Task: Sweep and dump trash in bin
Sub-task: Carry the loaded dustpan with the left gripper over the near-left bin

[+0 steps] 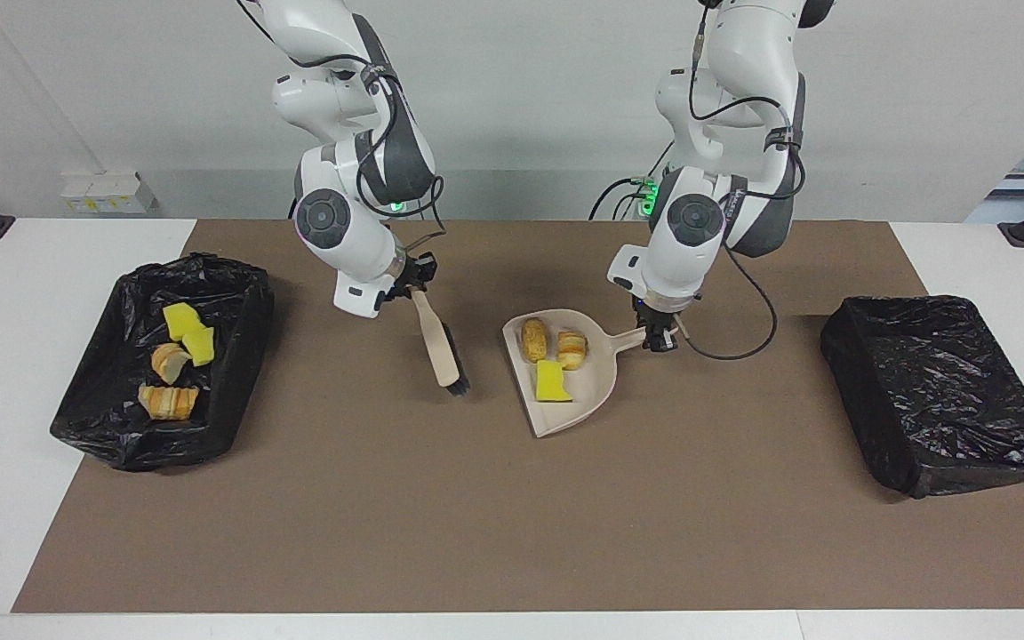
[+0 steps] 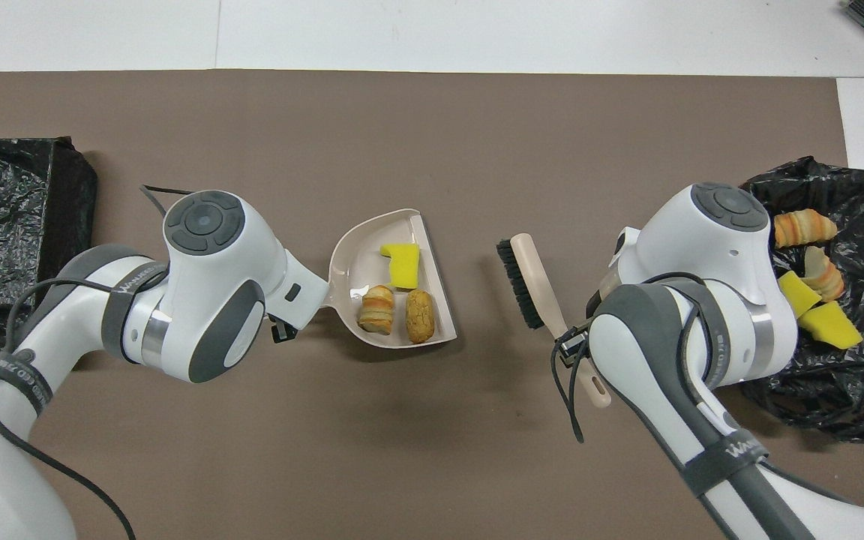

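Three pieces of trash lie in the beige dustpan (image 1: 596,387) (image 2: 357,259): a yellow sponge chunk (image 1: 551,382) (image 2: 400,255) and two bread bits (image 1: 533,339) (image 2: 376,319). My left gripper (image 1: 659,338) (image 2: 280,330) is shut on the dustpan's handle at mid-table. My right gripper (image 1: 414,289) (image 2: 571,349) is shut on the handle of the brush (image 1: 441,351) (image 2: 533,281). The brush hangs bristles sideways over the mat, apart from the pan and toward the right arm's end. The black-lined bin (image 1: 245,293) (image 2: 814,390) at that end holds several more sponge and bread pieces (image 1: 188,329) (image 2: 799,225).
A second black-bagged bin (image 1: 939,391) (image 2: 4,240) stands at the left arm's end of the table. A brown mat (image 1: 512,533) (image 2: 432,135) covers the table's middle, with white table edge around it.
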Available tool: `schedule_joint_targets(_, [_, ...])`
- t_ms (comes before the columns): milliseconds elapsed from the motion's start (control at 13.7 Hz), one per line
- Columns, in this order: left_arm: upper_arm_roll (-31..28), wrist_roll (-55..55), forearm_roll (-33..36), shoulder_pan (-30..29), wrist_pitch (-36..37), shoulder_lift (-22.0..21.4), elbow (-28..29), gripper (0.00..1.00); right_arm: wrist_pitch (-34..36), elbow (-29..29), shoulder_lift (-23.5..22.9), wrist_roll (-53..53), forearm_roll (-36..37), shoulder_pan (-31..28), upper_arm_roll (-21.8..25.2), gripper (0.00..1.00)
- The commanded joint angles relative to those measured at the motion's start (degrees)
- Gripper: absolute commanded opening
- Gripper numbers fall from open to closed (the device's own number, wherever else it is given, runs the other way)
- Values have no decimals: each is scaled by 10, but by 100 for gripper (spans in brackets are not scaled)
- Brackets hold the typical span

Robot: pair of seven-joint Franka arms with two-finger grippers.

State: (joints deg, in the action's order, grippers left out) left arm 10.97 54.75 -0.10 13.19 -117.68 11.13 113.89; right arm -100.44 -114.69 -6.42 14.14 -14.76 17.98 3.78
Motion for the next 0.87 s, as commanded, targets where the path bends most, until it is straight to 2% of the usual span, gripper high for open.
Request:
schedule_joint_targets(0, [3, 29, -17, -19, -12, -44, 21, 0, 12, -9, 16, 2, 16, -6, -4, 0])
schedule_joint_targets(219, [2, 99, -17, -63, 1, -85, 19, 0, 2, -19, 24, -77, 29, 12, -8, 0])
schedule_joint_targets(364, [-1, 155, -17, -110, 19, -111, 13, 0, -21, -26, 29, -130, 32, 46, -8, 0])
schedule_joint_targets(656, [-2, 313, -17, -216, 64, -117, -45, 0, -43, -57, 43, -261, 32, 131, -9, 0])
schedule_joint_targets(801, [-5, 382, -10, -271, 70, -115, -69, 0, -59, -95, 76, -325, 32, 178, -9, 0])
